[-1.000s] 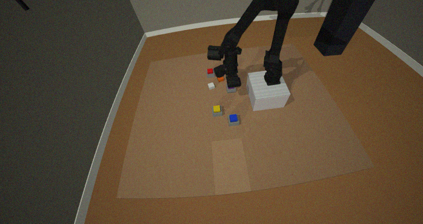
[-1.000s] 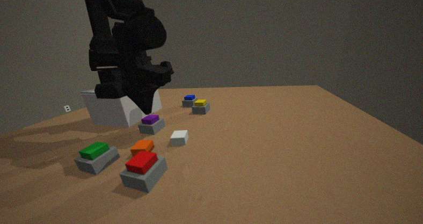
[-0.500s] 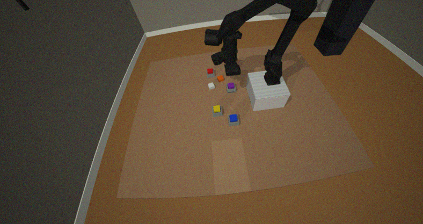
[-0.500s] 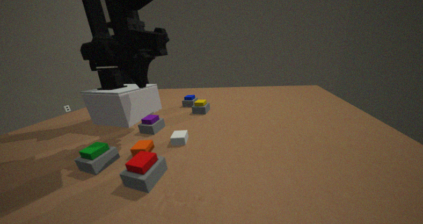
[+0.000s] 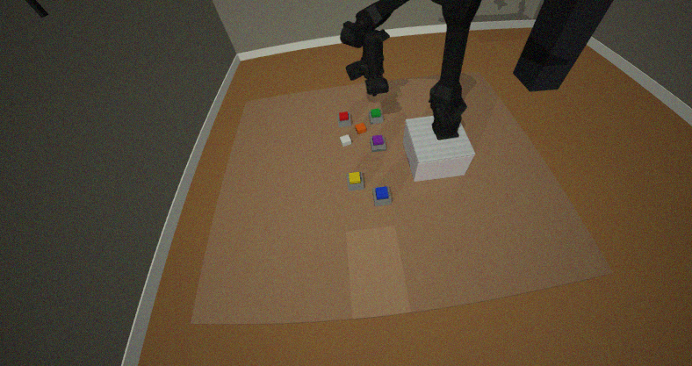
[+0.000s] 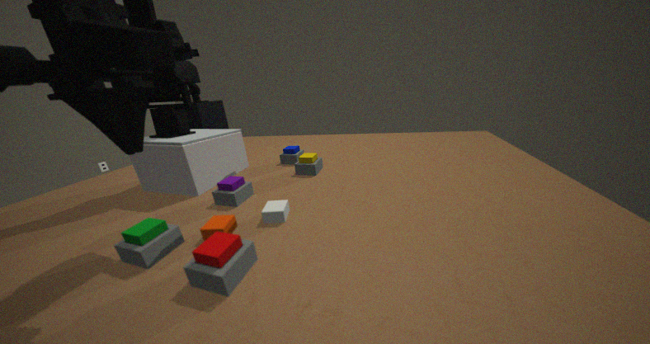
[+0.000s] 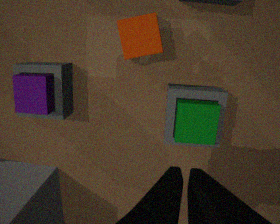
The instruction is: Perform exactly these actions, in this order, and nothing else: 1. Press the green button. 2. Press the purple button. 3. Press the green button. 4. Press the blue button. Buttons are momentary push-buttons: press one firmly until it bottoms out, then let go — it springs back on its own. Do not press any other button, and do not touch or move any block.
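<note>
My gripper is shut and empty. It hangs in the air above the green button's spot, with a gap below its tips. The green button stands raised on its grey base, just ahead of the fingertips in the wrist view. The purple button stands raised on its base, at the left in the wrist view. The blue button stands raised far from the gripper, near the yellow one; it is out of the wrist view.
A red button and a yellow button stand on grey bases. An orange block and a white block lie between buttons. A white box stands under the arm's base.
</note>
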Action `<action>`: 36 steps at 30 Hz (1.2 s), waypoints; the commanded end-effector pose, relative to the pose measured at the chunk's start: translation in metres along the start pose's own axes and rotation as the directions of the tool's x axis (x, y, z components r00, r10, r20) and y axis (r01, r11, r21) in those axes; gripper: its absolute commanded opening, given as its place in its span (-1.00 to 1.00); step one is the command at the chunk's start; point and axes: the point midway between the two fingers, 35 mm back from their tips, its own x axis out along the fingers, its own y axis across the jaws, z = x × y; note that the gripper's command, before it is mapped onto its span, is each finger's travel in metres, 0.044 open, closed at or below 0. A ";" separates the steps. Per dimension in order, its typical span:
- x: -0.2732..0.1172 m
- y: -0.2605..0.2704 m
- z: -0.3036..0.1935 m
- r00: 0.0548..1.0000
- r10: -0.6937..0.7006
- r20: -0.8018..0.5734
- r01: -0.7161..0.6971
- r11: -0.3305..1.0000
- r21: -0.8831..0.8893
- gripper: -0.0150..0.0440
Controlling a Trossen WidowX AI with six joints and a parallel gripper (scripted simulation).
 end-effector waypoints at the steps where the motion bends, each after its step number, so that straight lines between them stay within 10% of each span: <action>1: 0.001 -0.018 -0.006 1.000 0.001 -0.001 -0.001 1.000 -0.010 -0.42; 9: 0.063 -0.018 -0.006 1.000 0.002 -0.001 -0.002 1.000 -0.010 -0.42; 36: 0.096 -0.018 -0.007 1.000 0.002 -0.001 -0.002 1.000 -0.010 -0.42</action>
